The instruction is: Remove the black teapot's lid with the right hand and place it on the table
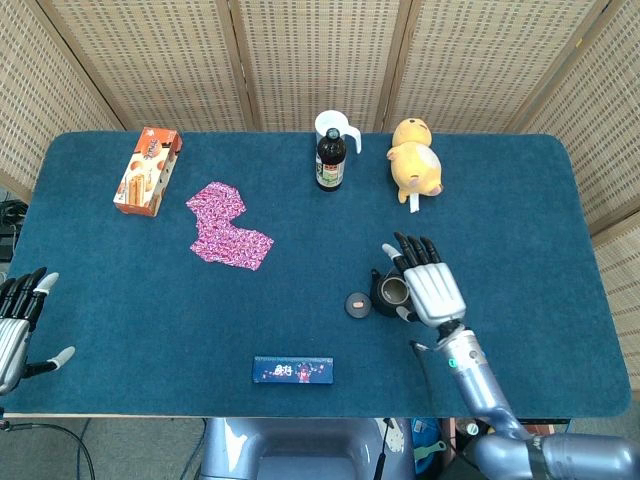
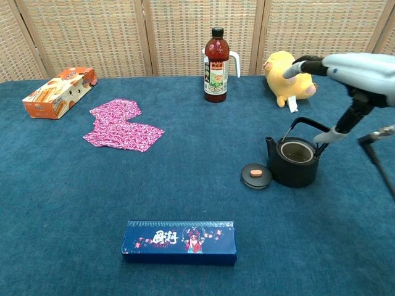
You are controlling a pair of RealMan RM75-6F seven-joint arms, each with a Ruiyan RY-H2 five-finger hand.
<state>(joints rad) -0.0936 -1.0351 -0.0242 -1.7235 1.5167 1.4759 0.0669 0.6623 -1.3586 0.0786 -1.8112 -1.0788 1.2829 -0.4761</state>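
Lid off and resting on the table; right hand released and clear of it.

The lid (image 2: 256, 175) lies flat on the blue table (image 2: 74, 203), just beside the black teapot (image 2: 296, 161) on its spout side, knob up; the pot mouth is uncovered and its handle stands upright; the right hand (image 2: 352, 66) is raised above and to the outer side of the pot, fingers spread, grasping nothing, apart from both lid and pot; the left hand (image 1: 18, 325) sits at the near left table edge, fingers apart, empty; judged from this layout, removal and placement are complete and only withdrawal of the right arm appears to remain; the bottle (image 2: 216, 57), plush toy (image 2: 286, 76), cloth (image 2: 121, 126) and long box (image 2: 179, 242) lie well apart from the lid.
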